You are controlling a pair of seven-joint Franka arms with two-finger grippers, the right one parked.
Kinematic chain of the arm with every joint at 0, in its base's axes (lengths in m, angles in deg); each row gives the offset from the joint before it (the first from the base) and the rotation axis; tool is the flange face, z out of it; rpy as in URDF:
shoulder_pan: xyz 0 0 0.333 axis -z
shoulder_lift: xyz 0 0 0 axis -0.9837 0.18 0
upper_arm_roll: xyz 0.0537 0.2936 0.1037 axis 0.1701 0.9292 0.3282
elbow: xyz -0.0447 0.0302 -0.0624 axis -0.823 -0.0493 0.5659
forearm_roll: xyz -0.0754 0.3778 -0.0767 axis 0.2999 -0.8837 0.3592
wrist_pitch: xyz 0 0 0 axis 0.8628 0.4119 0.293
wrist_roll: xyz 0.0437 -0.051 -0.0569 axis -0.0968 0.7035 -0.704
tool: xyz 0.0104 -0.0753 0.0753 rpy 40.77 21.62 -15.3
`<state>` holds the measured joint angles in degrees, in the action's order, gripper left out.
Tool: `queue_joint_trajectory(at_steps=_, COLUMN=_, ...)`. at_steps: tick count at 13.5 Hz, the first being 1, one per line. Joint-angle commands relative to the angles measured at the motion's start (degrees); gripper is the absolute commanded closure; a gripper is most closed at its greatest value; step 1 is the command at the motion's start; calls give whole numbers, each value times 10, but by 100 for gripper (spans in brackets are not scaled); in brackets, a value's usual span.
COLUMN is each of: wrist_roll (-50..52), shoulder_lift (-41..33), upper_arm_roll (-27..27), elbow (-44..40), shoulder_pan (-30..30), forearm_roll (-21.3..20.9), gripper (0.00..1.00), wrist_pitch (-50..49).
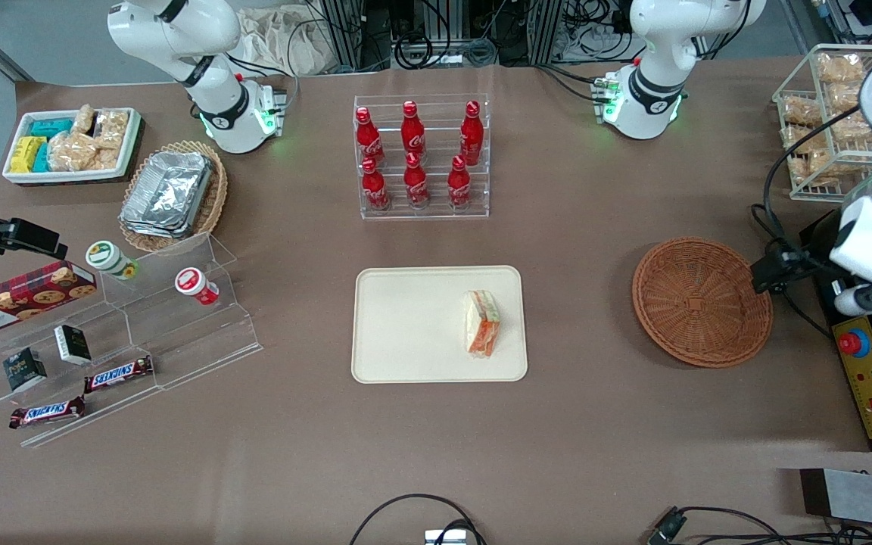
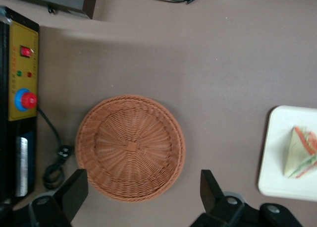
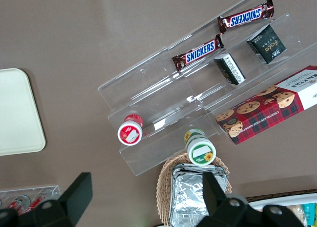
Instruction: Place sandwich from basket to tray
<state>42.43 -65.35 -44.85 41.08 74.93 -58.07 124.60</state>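
Note:
The sandwich lies on the cream tray at the middle of the table, on the part of the tray nearest the working arm. The round reddish-brown basket sits toward the working arm's end and holds nothing. My gripper hangs high above the table beside the basket's rim, close to the table's end. It is open wide, with nothing between its black fingers.
A rack of red cola bottles stands farther from the camera than the tray. A yellow control box and a wire snack rack sit at the working arm's end. An acrylic snack stand and foil-container basket lie toward the parked arm's end.

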Motion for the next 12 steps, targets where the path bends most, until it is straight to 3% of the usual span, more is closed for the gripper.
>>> queue_joint_trajectory(at_steps=1, wrist_roll=-51, shoulder_lift=-56, upper_arm_roll=30, elbow=26, shoulder_pan=25, forearm_roll=16, gripper=0, wrist_pitch=-20)
queue_joint_trajectory(at_steps=6, wrist_roll=-62, shoulder_lift=-122, upper_arm_roll=41, elbow=43, shoulder_pan=44, forearm_roll=17, gripper=0, wrist_pitch=-52)
queue_joint_trajectory(at_steps=12, wrist_roll=-67, shoulder_lift=-139, upper_arm_roll=58, elbow=17, shoulder_pan=50, forearm_roll=18, gripper=0, wrist_pitch=-113)
